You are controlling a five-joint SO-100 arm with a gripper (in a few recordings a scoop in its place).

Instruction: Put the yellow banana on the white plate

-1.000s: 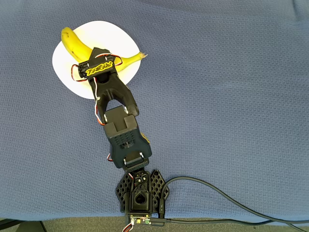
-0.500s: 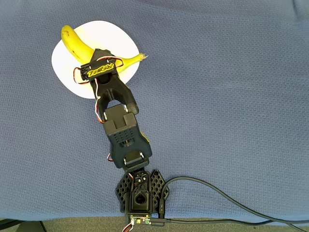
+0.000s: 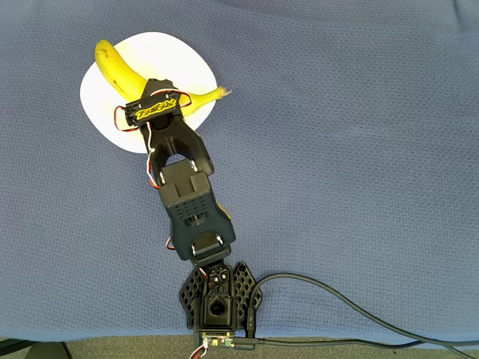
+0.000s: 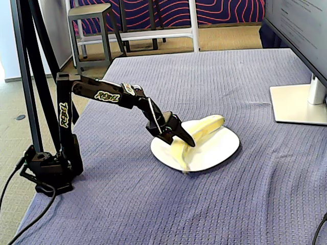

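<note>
Jaws point(image 4: 180, 137) over yellow banana point(image 4: 202, 130) on white plate point(image 4: 219, 148); grip state unclear.

one yellow banana point(image 3: 120, 66), one white plate point(image 3: 168, 52), one monitor point(image 4: 299, 30) and two stools point(image 4: 91, 25).

- Yellow lettering stood on the arm point(image 4: 99, 95) in the fixed view, too blurred to read.
- The arm's wrist point(image 3: 155, 109) carried similar lettering, perhaps the same mark.

- Bright, even daylight; overhead view sharp, wrist view soft.
- Soft shadow under the arm point(image 4: 102, 97) on the surface point(image 4: 255, 194).
- White plate point(image 3: 105, 112) nearly overexposed overhead.
</note>
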